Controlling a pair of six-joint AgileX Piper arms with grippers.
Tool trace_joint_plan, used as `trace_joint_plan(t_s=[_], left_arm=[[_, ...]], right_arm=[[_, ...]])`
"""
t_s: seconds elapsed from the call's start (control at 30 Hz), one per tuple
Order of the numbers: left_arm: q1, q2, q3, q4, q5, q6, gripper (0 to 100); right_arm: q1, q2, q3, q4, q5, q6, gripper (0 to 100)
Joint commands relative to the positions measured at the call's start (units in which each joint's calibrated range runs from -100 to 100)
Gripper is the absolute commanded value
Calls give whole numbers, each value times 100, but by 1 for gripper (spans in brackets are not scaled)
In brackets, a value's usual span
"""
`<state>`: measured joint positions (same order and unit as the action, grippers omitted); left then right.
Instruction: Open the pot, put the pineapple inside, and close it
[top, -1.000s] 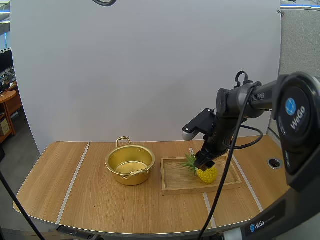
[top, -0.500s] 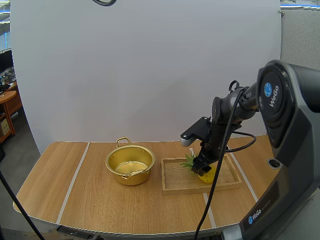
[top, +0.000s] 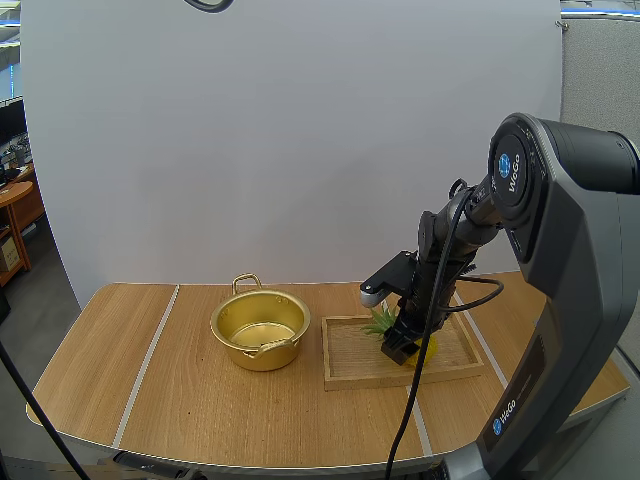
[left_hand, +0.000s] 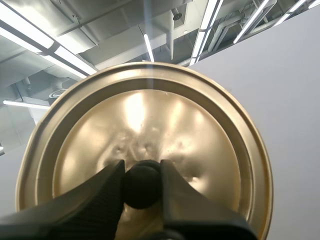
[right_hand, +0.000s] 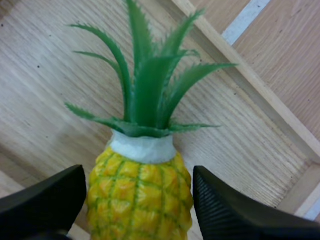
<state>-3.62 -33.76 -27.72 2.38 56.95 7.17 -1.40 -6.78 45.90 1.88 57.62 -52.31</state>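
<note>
The golden pot stands open on the table, left of the wooden tray. The pineapple, yellow with green leaves, lies in that tray. My right gripper is down over it. In the right wrist view its black fingers stand apart on either side of the pineapple, close to its skin; the gripper is open. My left gripper is shut on the black knob of the golden lid, held up in the air.
The tray's raised rim runs just beyond the pineapple's leaves. The wooden table has free room in front of and to the left of the pot. Pot and tray sit a short gap apart.
My right arm has lowered and drawn back, bringing the gripper down from above the pineapple to around it. The pot and tray have not moved.
</note>
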Motion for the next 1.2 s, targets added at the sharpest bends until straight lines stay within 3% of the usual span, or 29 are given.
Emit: trace_joint_plan(t_s=[0.0, 0.1, 0.13, 0.17, 0.2, 0.23, 0.57, 0.77, 1.17], left_arm=[[12, -37, -42, 13, -252, -39, 0], [12, -37, -42, 13, -252, -39, 0], [12, -37, -42, 13, -252, -39, 0], [12, -37, -42, 13, -252, -39, 0], [12, -37, -42, 13, -252, -39, 0], [12, -37, -42, 13, -252, -39, 0], [12, -37, -42, 13, -252, -39, 0], [12, -37, -42, 13, -252, -39, 0], [12, -37, -42, 13, -252, -39, 0]], right_arm=[[-23, 143, -30, -2, -69, -25, 100], [-23, 143, -30, -2, 59, -25, 59], [-23, 143, -30, -2, 81, -25, 40], [-23, 131, -30, -2, 106, -25, 33], [-23, 120, -30, -2, 107, -25, 8], [-23, 107, -30, -2, 125, -25, 0], [161, -1020, -30, 246, 309, -25, 0], [569, -1786, -503, 407, 1023, 342, 0], [1528, -1789, -1878, 939, 1762, 783, 0]])
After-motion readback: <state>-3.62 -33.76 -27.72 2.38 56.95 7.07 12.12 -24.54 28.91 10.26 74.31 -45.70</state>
